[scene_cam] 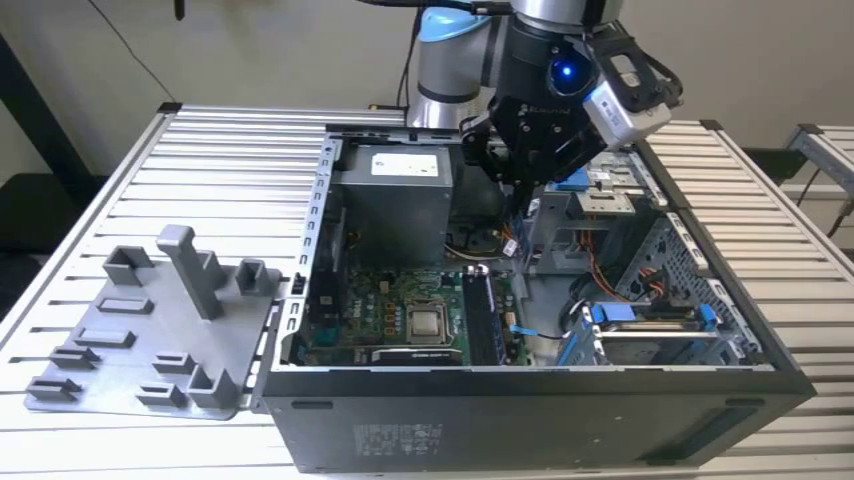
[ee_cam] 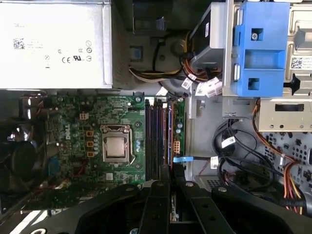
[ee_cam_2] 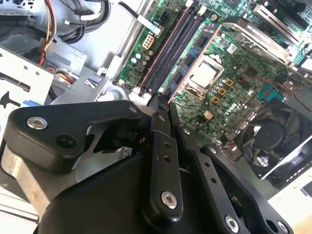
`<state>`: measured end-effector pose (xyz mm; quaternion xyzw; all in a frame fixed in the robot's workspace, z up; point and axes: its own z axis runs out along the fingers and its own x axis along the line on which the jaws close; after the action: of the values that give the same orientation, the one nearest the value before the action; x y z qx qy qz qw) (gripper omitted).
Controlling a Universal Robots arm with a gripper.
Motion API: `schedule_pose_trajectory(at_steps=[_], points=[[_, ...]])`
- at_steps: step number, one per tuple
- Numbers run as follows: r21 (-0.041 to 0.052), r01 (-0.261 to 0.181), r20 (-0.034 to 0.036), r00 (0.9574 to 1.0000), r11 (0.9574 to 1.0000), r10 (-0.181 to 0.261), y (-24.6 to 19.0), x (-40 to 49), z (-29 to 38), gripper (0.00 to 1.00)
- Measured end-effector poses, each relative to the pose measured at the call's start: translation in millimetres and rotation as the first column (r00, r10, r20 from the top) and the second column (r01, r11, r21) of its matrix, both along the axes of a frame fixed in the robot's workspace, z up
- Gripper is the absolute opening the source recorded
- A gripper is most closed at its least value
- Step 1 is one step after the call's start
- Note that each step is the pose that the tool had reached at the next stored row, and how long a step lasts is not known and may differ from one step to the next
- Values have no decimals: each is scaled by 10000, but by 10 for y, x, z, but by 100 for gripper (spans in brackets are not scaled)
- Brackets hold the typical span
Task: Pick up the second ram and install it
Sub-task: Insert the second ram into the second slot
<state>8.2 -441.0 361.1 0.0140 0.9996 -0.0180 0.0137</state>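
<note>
The arm hangs over the open computer case (scene_cam: 534, 400), which lies on its side on a slatted table (scene_cam: 200, 150). In the exterior view the gripper (scene_cam: 518, 180) sits at about 1 o'clock from the processor socket (scene_cam: 430, 322), above the far part of the case, with the power supply (scene_cam: 394, 200) at its 9 o'clock.

In both wrist views the two black fingers (ee_cam: 158, 204) come together to a narrow point, clamped on the second ram (ee_cam: 171, 207). In the first wrist view it shows as a thin strip seen edge-on between them. In the second wrist view its flat face shows, with a row of dark chips along it.

Its long axis lies in line with the memory slots (ee_cam: 155, 136) on the green motherboard (ee_cam: 73, 141). In the exterior view those slots run from 12 to 6 o'clock, just at 3 o'clock of the socket. The stick is held on edge, its thin side turned down toward the board. It is above the slots and apart from them, over their far end. Which end of the stick leads cannot be told.

A blue bracket (ee_cam: 258, 48) and bundles of cable lie in the drive bay, on the far side of the slots from the socket. A round black fan (ee_cam_2: 273, 141) sits on the opposite side of the socket.

A grey tray (scene_cam: 120, 340) with a tall post rests on the table at 9 o'clock of the case, well apart from the gripper.
</note>
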Motion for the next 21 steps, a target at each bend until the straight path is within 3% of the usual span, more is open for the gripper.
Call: schedule_pose_trajectory(at_steps=[9, 21], points=[[2, 1, -7, 10000, 10000, -1, -29, 12, -91, 14], [1, 13, -51, 10000, 10000, -13, -32, 47, -206, 14]])
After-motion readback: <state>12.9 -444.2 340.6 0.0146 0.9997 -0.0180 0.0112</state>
